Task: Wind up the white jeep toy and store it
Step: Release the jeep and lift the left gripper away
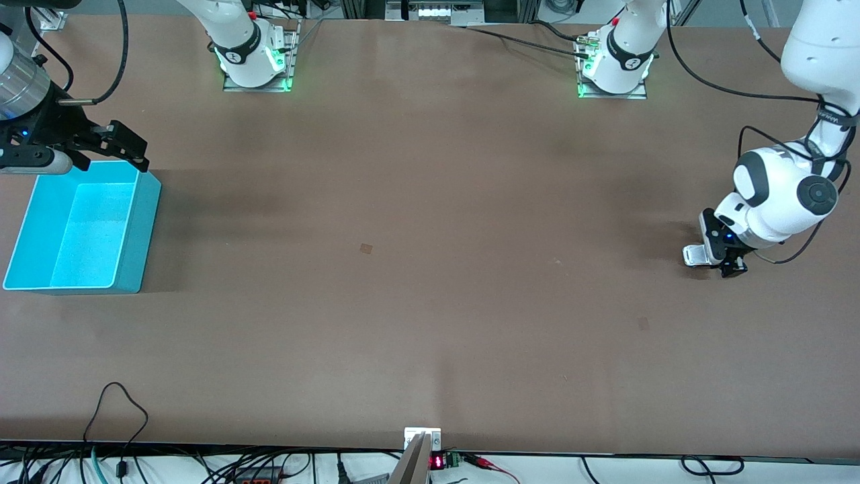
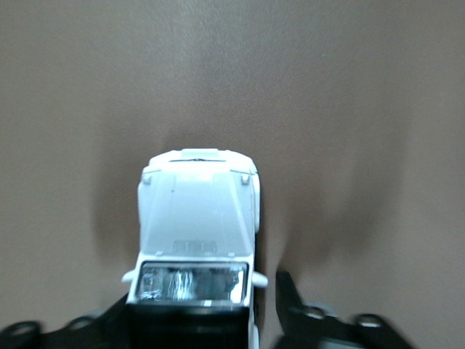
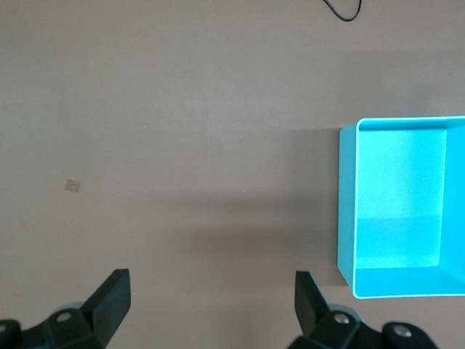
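Left claw (image 1: 731, 263) low on the worktop (image 1: 416, 269) at the left arm's end, well apart from the turquoise bin (image 1: 138, 222). The left wrist view shows its fingers (image 2: 294, 298) straddling the rear of the white jeep toy (image 2: 197, 225), a slight gap visible on one side, so no longer pinching. Judgement: keep opening and let the jeep go, wheels kept on the worktop. Right claw (image 1: 124, 144) waits spread above the bin's rim. No legible lettering on toy or bin.
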Robot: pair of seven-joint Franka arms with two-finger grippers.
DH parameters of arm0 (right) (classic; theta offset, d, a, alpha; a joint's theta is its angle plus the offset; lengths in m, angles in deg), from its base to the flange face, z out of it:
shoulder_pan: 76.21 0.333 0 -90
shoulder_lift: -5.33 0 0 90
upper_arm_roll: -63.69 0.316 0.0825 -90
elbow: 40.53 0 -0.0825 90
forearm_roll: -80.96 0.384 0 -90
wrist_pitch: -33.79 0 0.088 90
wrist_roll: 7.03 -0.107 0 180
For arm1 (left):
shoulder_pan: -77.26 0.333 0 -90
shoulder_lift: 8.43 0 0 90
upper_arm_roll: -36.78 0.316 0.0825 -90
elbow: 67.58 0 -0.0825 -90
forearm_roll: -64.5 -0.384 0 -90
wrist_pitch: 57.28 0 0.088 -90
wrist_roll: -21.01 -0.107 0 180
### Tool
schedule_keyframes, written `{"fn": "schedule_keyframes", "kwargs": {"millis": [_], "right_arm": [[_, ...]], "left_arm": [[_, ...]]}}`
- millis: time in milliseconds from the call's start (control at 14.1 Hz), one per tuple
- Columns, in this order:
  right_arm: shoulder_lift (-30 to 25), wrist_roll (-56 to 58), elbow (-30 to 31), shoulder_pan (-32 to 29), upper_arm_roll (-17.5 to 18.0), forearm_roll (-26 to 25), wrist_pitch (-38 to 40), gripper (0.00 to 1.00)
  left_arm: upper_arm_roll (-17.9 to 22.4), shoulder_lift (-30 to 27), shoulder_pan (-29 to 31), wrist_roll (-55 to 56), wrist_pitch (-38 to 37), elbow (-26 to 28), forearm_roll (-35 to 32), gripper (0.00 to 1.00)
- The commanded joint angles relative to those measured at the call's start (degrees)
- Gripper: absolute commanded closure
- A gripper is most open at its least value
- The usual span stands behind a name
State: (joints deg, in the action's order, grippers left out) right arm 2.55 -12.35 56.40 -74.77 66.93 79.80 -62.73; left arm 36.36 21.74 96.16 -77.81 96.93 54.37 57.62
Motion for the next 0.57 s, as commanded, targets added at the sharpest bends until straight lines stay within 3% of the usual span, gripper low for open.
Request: {"fn": "schedule_keyframes", "kwargs": {"millis": [0,214,498], "right_arm": [[-0.20,0.40,-0.34,-0.64,0.45,-0.25,0.37,0.00],[-0.20,0.40,-0.34,-0.64,0.45,-0.25,0.28,0.00],[-0.20,0.40,-0.34,-0.64,0.45,-0.25,0.28,0.00]], "left_arm": [[-0.54,-0.46,0.35,-0.76,-1.97,-1.11,-1.03,0.00],[-0.72,-4.67,-0.35,-0.06,-9.50,-2.15,-1.03,0.00],[-0.81,-6.53,-1.66,0.30,-25.84,-11.10,-0.94,0.00]]}}
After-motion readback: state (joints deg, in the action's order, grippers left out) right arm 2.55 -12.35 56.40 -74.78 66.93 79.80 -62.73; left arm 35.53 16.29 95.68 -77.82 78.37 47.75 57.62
